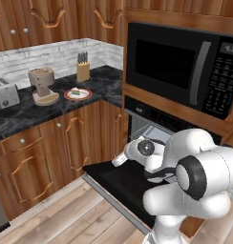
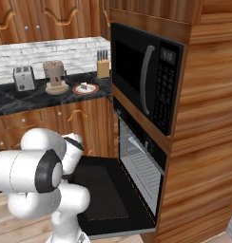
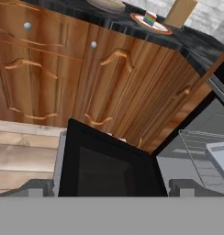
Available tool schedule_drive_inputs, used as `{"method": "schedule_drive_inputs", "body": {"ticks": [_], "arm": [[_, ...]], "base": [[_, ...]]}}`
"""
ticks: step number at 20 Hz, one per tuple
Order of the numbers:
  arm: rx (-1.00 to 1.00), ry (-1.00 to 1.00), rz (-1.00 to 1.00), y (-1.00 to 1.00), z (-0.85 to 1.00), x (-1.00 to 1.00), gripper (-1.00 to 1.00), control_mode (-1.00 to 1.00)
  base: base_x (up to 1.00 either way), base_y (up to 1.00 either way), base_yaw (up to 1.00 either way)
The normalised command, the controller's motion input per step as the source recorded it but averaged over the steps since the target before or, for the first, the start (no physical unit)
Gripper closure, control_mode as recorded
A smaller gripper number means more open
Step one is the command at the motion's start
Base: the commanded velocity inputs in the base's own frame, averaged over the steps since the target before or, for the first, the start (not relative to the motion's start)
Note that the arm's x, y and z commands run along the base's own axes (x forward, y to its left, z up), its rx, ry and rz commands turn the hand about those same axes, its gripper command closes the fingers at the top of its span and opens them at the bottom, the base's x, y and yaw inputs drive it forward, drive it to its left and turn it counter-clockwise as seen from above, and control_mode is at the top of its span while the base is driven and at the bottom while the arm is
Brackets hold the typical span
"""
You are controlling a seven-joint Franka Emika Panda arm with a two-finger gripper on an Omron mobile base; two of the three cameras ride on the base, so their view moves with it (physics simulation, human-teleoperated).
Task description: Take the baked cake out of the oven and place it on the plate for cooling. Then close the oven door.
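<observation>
The baked cake (image 1: 77, 92) (image 2: 84, 87) (image 3: 149, 19), a small rainbow-striped piece, lies on the white plate with a red-orange rim (image 1: 68, 96) (image 2: 93, 89) (image 3: 162, 29) on the dark counter. The oven door (image 1: 119, 180) (image 2: 104, 191) (image 3: 103, 166) hangs fully down, flat and black. Behind it the oven (image 1: 146, 123) (image 2: 140, 161) stands open with its wire rack (image 3: 201, 151) showing. My gripper (image 1: 118, 161) (image 3: 113, 188) hovers low over the dropped door, pointing toward the cabinet fronts. It is open and nothing sits between its fingers.
A black microwave (image 1: 178, 66) (image 2: 144, 78) sits above the oven. On the counter stand a toaster (image 1: 5, 93), a coffee machine (image 1: 42, 84) and a knife block (image 1: 83, 71). Wooden cabinet doors (image 3: 77, 73) face the hand, and wood floor (image 1: 66, 214) lies left of the door.
</observation>
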Motion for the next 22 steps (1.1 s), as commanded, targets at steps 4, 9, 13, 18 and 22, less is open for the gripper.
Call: {"method": "schedule_drive_inputs", "body": {"ticks": [4,9,13,18,22], "arm": [[-0.14,0.3,-0.12,0.99,0.52,-0.27,-1.0,-1.0],[-0.19,0.21,-0.24,0.93,0.59,-0.37,-1.0,-1.0],[-0.15,0.11,-0.3,0.65,1.0,-0.19,-1.0,-1.0],[-0.14,0.21,-0.33,0.58,0.91,-0.24,-1.0,-1.0],[-0.26,0.17,-0.27,0.43,0.05,-0.51,-1.0,-1.0]], "base": [[0.0,0.0,0.0],[0.0,0.0,0.0],[0.0,0.0,0.0],[0.0,0.0,0.0],[0.0,0.0,0.0]]}}
